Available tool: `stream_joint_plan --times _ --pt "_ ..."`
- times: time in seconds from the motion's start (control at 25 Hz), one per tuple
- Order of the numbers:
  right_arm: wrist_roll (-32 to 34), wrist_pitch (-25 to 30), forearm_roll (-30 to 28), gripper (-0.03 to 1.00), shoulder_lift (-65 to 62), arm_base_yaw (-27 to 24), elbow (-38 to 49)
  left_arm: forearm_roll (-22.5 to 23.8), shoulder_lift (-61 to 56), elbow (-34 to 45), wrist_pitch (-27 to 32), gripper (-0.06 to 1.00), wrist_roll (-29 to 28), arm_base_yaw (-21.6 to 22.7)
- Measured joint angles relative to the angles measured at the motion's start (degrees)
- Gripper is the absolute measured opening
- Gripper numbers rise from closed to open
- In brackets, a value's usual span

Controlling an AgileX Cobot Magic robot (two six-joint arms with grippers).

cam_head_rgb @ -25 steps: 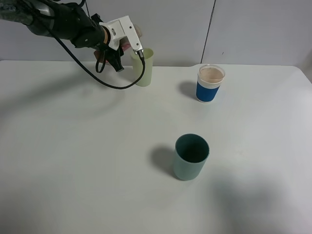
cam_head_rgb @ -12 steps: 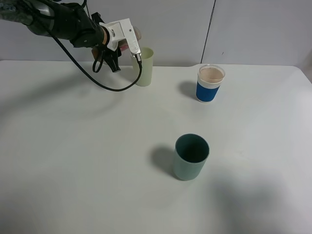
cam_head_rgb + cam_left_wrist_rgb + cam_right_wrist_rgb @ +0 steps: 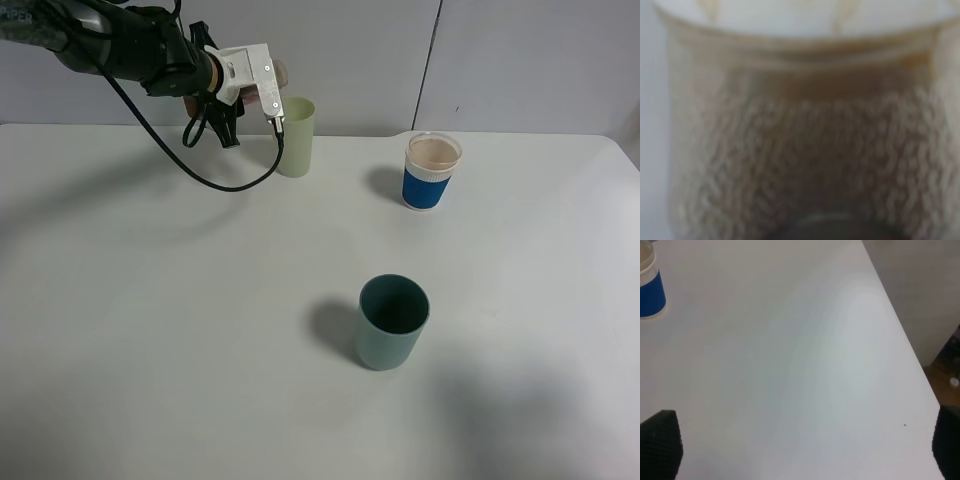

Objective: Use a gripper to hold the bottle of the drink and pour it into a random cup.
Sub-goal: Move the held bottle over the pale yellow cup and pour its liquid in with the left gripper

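One white table (image 3: 180, 330) carries everything, and three cups stand on it, well apart from each other. The left arm (image 3: 110, 45) reaches in high at the far left side. The left gripper (image 3: 262, 82) hangs just beside the rim of the pale yellow-green cup (image 3: 296, 140), on its left. The dark teal cup (image 3: 391, 322) is near the front and the blue-sleeved cup (image 3: 431, 172) is at the far right; both are away from the arm. Of the bottle (image 3: 282, 71) only a small pink piece shows past the white block (image 3: 245, 68), close to the rim of the pale cup.

I judge that the step in hand is the pouring, or the last approach to it. The bottle is at the cup, but no stream is visible, and I cannot tell how much it is tilted. The next move probably calls for turning the wrist slowly, so that the neck comes over the opening without knocking the light cup.

The left gripper is closed narrow on the bottle; in its wrist view a brownish, textured surface fills most of the blurred picture. The right gripper (image 3: 802, 442) stands wide apart over bare table and holds nothing.
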Motion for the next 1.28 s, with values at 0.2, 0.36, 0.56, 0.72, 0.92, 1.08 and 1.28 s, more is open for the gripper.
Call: stream_joint_plan --times 0.2,0.36,0.56,0.72,0.92,1.08,1.28 --pt "0.0 0.0 0.0 1.00 0.0 0.0 0.0 3.4 0.0 0.0 0.4 0.35 0.0 0.0" --pt "0.0 0.0 0.0 1.00 0.0 0.0 0.0 4.7 0.1 -0.8 1.2 0.35 0.0 0.0" --pt "0.0 0.0 0.0 1.00 0.0 0.0 0.0 5.6 0.5 -2.8 2.8 0.35 0.0 0.0" --pt "0.0 0.0 0.0 1.00 0.0 0.0 0.0 7.1 1.5 -3.4 3.5 0.35 0.0 0.0" --pt "0.0 0.0 0.0 1.00 0.0 0.0 0.0 9.6 3.2 -3.7 5.7 0.35 0.0 0.0" --pt "0.0 0.0 0.0 1.00 0.0 0.0 0.0 12.0 3.3 -5.2 6.4 0.35 -1.6 -0.5" --pt "0.0 0.0 0.0 1.00 0.0 0.0 0.0 14.2 3.3 -6.7 6.9 0.35 -2.0 -1.6"
